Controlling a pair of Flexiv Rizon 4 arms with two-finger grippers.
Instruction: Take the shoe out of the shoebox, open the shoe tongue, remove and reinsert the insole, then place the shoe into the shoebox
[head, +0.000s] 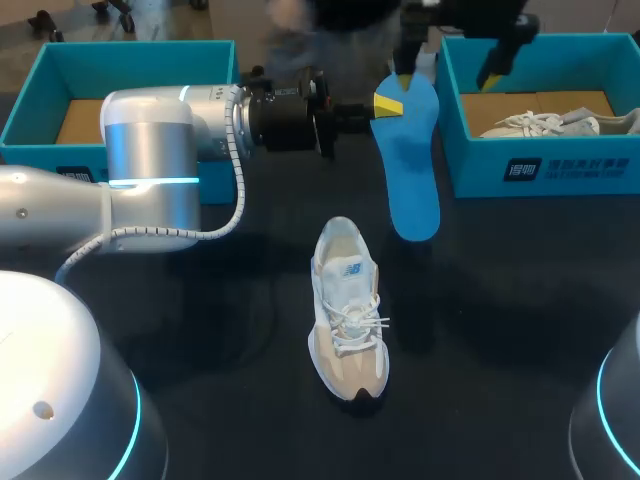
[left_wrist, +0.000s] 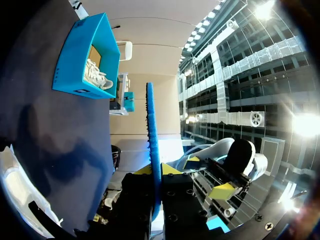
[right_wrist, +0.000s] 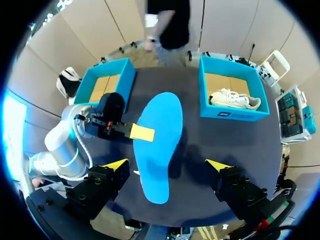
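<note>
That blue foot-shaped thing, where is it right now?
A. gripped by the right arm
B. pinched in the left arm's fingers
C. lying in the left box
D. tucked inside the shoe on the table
B: the left arm's fingers clamp the blue insole by one end, while the shoe sits apart on the table.
</note>
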